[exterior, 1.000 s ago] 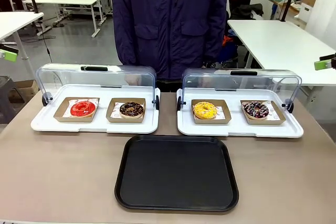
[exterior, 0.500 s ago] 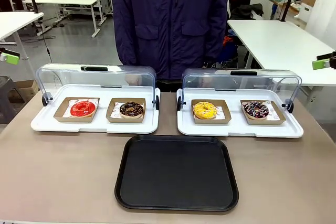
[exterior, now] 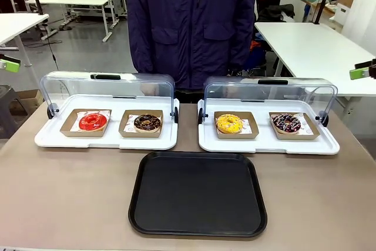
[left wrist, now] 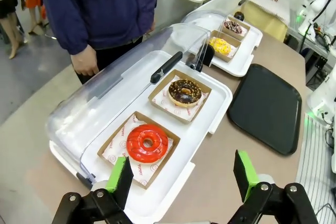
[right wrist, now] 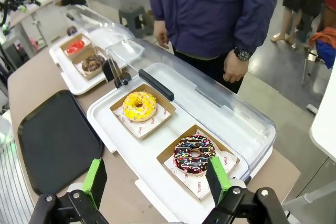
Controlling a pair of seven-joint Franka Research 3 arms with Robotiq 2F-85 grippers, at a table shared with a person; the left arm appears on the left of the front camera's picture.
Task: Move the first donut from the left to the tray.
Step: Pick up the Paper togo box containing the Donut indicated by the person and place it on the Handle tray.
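My left end effector (left wrist: 182,178) is spread wide, its green pads well apart, with nothing between them. In the front view it sits high at the left edge, well clear of the surface (exterior: 64,192). Through its wrist camera I look down on the red donut (left wrist: 147,142). It lies flat in its brown cardboard holder (left wrist: 116,134) on a white paper liner, in the left spot of the left white tray (left wrist: 199,124). That tray's clear lid (left wrist: 115,82) is swung back to the far side, so the donut is uncovered. Just to its right on the same tray sits the chocolate donut (left wrist: 185,92) in a holder of its own.

My right end effector (right wrist: 156,179) is also wide open and holds nothing. Its camera looks down on the right white tray (right wrist: 123,148), whose lid is tipped back too. On it are the yellow donut (right wrist: 139,105) and the sprinkled dark donut (right wrist: 194,153).

The black tray (exterior: 197,195) lies flat on the near middle of the surface, just in front of the gap between the two white trays. It is apart from the red donut, to the donut's near right. A person (exterior: 191,22) in a dark blue jacket stands at the far side behind the lids, one hand (left wrist: 84,66) hanging by the left lid.
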